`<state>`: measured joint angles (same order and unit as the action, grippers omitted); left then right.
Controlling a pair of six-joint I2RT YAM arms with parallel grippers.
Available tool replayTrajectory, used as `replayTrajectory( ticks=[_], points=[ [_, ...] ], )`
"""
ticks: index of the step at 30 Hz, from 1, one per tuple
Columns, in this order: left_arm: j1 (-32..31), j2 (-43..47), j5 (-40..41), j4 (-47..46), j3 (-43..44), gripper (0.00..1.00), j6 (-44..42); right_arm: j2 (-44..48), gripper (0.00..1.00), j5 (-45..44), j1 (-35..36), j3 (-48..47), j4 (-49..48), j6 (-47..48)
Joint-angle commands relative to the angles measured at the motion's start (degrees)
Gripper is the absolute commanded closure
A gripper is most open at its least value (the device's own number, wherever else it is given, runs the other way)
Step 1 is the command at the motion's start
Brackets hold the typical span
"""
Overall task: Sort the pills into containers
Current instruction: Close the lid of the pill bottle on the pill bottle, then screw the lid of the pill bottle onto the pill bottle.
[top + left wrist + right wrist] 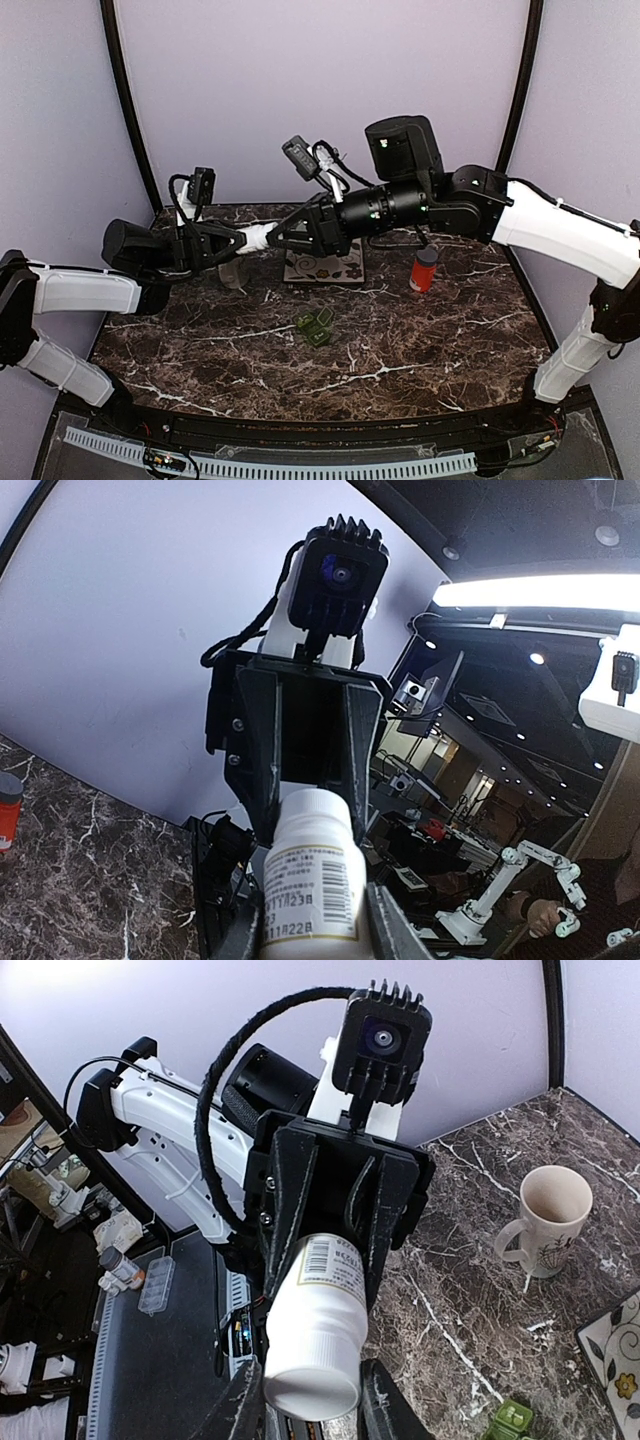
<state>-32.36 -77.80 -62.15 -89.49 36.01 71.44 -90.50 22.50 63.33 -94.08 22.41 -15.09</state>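
Left gripper [241,240] and right gripper [271,238] both clamp a white bottle [256,237] aloft at the far left, while the pill box [314,326] sits mid-table, seemingly light, stiff, skid-prone, best pinched across its narrow sides.

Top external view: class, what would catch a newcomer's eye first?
The two arms meet in mid-air above the far side of the marble table, the left gripper and right gripper both clamped on one white pill bottle. Nearer, a small green pill box lies mid-table.
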Motion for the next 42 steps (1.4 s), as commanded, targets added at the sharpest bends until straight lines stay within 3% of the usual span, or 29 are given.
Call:
replayTrajectory(
  ticks=[1, 5, 9, 20, 29, 42],
  points=[
    [-1.53, 0.03, 1.2, -4.94, 2.89, 1.0, 0.55, -1.69, 0.71, -1.73, 0.3, 4.04, -2.86, -1.47],
    [-2.19, 1.36, 2.55, -2.25, 2.58, 1.0, -3.68, -2.29, 0.72, -1.87, 0.28, 5.17, -5.54, -4.87],
    [-2.54, 4.52, 3.34, 7.04, 2.97, 1.0, -12.41, -2.98, 0.74, -1.41, 0.26, 5.2, -6.98, -8.9],
    [-6.2, 11.54, 6.16, 29.06, 4.55, 1.0, -31.41, -4.95, 0.78, -2.85, 0.29, -0.16, -1.25, -16.52],
    [-10.0, 19.34, 18.07, 50.78, 6.15, 1.0, -54.22, -7.36, 0.81, 2.92, -2.03, -1.15, -0.14, -26.37],
    [-14.41, 25.18, 33.17, 55.93, 2.94, 1.0, -65.76, -7.36, 0.85, 6.81, -4.89, -0.66, -1.18, -37.72]
  ],
)
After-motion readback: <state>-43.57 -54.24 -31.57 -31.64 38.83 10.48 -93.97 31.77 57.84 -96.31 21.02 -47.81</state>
